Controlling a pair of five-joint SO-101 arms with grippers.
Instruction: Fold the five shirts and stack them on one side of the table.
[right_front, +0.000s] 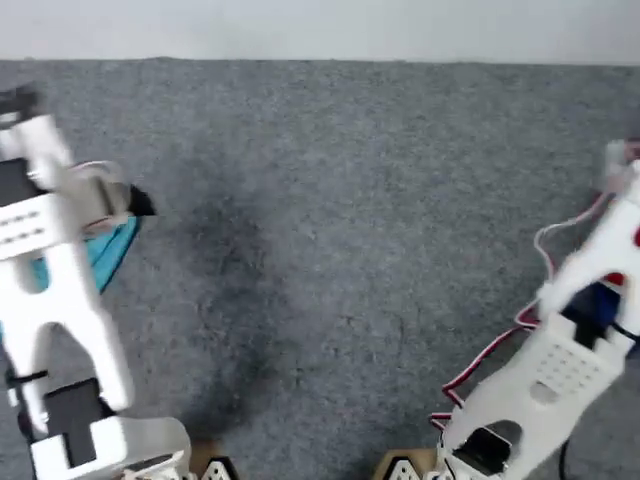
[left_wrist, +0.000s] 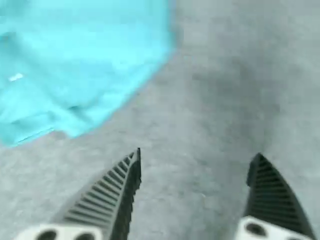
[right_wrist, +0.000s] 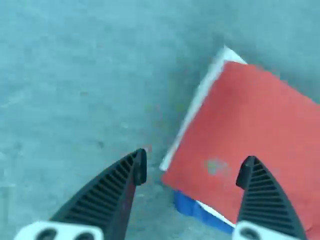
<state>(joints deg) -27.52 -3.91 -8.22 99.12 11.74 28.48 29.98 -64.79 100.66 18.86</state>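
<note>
Jaws on the left gripper (left_wrist: 197, 153) are standing wide apart, gripping nothing, as it is hovering over the bare grey counter (right_front: 350, 180). The teal shirt (left_wrist: 75, 65) is lying on the counter just beside it, toward the left edge. The right gripper (right_wrist: 195, 156) is hanging over a corner of the folded stack at the right side (red shirt (right_wrist: 255, 125) on top, a white layer (right_wrist: 200, 97) and a blue layer (right_wrist: 192, 210) peeking out beneath), its jaws likewise released and holding nothing.

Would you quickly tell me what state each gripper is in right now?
Left gripper: open, holding nothing, near the teal shirt.
Right gripper: open, holding nothing, at the edge of the red shirt.
</note>
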